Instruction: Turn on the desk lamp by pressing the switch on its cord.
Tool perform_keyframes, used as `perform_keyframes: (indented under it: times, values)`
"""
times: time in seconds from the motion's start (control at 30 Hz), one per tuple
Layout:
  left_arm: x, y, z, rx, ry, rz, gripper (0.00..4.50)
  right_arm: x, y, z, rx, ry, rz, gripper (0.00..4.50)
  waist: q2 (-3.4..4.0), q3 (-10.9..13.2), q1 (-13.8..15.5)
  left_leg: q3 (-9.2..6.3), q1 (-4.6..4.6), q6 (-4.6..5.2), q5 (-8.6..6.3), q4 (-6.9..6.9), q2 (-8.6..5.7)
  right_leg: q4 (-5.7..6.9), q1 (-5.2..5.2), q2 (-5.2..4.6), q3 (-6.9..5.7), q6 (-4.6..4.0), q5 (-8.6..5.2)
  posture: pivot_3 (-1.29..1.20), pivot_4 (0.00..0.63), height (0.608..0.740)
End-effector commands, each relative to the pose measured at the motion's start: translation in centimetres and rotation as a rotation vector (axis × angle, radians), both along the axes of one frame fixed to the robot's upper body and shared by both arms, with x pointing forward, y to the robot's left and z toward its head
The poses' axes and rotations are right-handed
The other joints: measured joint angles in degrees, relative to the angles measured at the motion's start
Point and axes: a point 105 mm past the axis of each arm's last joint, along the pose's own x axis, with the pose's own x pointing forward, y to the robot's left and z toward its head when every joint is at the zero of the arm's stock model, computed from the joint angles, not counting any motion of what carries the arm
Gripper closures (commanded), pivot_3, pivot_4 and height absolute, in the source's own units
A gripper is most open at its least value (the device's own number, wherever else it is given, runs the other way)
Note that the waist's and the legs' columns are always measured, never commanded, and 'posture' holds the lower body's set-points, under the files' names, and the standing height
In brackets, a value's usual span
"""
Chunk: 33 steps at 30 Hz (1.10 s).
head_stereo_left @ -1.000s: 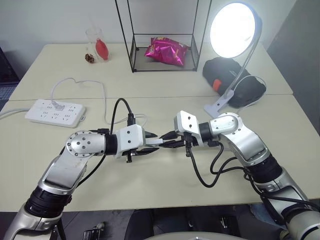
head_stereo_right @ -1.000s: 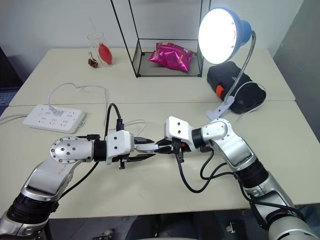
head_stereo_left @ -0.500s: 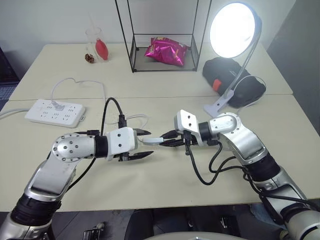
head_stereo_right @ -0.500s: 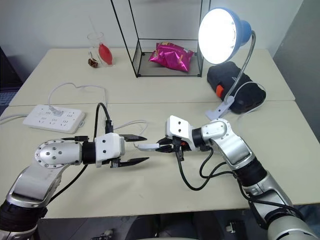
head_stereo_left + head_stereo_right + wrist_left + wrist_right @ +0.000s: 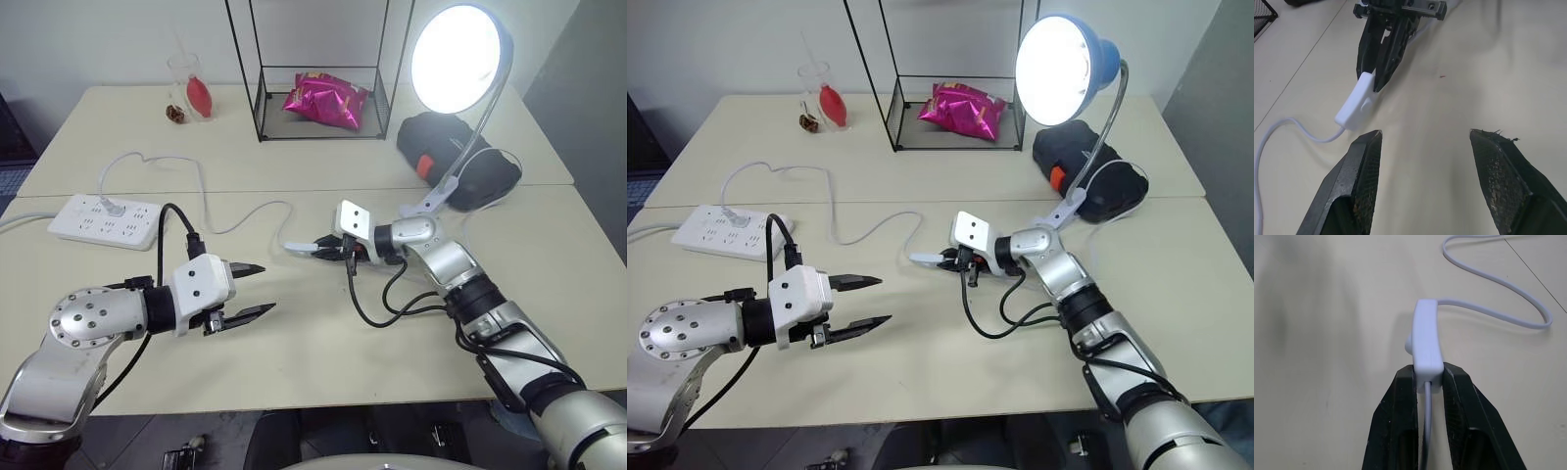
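The desk lamp (image 5: pixel 458 57) stands at the back right on its white clip base, its blue shade lit bright. Its thin white cord (image 5: pixel 201 191) winds across the table from the power strip to the switch (image 5: pixel 297 248), a small white oblong box. My right gripper (image 5: pixel 323 249) is shut on one end of the switch (image 5: pixel 1425 335), holding it low over the table near the middle. My left gripper (image 5: pixel 266 287) is open and holds nothing, nearer the front edge and to the left of the switch (image 5: pixel 1355 102).
A white power strip (image 5: pixel 108 220) lies at the left. At the back stand a wire-framed case with a pink bag (image 5: pixel 323 98), a glass with something red in it (image 5: pixel 191 93) and a black pouch (image 5: pixel 460 162) behind the lamp's base.
My left gripper has opened, let go of the switch and drawn back to the left. My right gripper has carried the switch farther away and lower. The lamp is lit throughout.
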Motion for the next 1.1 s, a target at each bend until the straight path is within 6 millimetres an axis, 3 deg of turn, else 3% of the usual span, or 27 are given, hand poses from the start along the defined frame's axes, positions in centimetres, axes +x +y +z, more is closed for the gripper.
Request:
perform_keyframes:
  times: [0.03,0.1,0.13,0.3,0.5,0.63,0.87,1.1]
  values:
    - [-0.2,0.1,1.2,-0.002,-0.047,0.009,1.57,0.5,0.0,0.6,0.008,-0.043,0.011,4.14,0.00,0.0,0.0,0.00,0.00,0.00,0.00,0.00,0.00,0.00,0.00,0.00,0.00,0.00,0.00,0.00,0.150,0.740]
    - [-0.3,0.3,1.2,-0.006,-0.045,0.021,1.57,0.7,-0.1,0.4,0.008,-0.036,0.002,3.44,0.00,0.0,-0.1,0.01,0.00,0.00,0.00,0.00,0.01,0.00,0.00,0.00,0.01,0.00,0.00,0.00,0.150,0.740]
    - [-0.3,0.4,1.2,-0.009,-0.045,0.026,1.57,0.8,-0.2,0.3,0.007,-0.034,0.000,3.36,0.01,0.0,-0.1,0.01,0.01,0.00,0.00,0.00,0.02,0.00,0.00,0.00,0.01,0.00,0.00,0.00,0.150,0.740]
    - [-0.3,0.6,1.7,-0.028,-0.049,0.042,1.57,1.0,-0.8,0.3,0.013,-0.033,-0.005,2.04,0.01,0.0,-0.1,0.00,0.00,0.00,0.00,-0.01,0.02,0.00,-0.01,0.00,0.01,0.00,0.00,0.00,0.150,0.740]
    - [-0.2,1.6,2.1,-0.045,-0.049,0.098,1.57,0.4,-2.5,3.3,0.055,-0.070,0.021,0.73,0.02,0.0,0.0,0.00,0.00,0.00,0.00,0.00,0.01,0.00,0.00,0.00,0.01,0.00,0.00,0.00,0.150,0.740]
    - [-0.1,3.0,1.8,-0.035,-0.030,0.187,1.57,-1.9,-5.1,5.1,0.031,-0.104,0.064,0.04,0.01,0.0,0.2,-0.03,-0.01,0.00,0.00,-0.02,0.04,-0.01,0.00,-0.03,-0.01,-0.01,0.00,0.00,0.150,0.740]
    - [-0.8,4.3,1.7,-0.027,-0.002,0.250,1.57,-6.6,-9.4,6.4,-0.038,-0.044,0.047,0.04,0.03,0.0,0.5,-0.05,-0.06,0.00,-0.01,-0.03,0.02,-0.05,0.01,-0.06,-0.02,-0.07,-0.04,0.00,0.150,0.740]
    - [-0.9,4.4,1.8,-0.034,0.027,0.239,1.57,-8.8,-10.8,6.6,-0.021,0.019,-0.044,0.04,0.02,0.0,0.4,0.03,0.05,0.00,-0.01,-0.01,0.06,-0.04,0.07,0.00,-0.01,-0.06,-0.04,0.00,0.150,0.740]
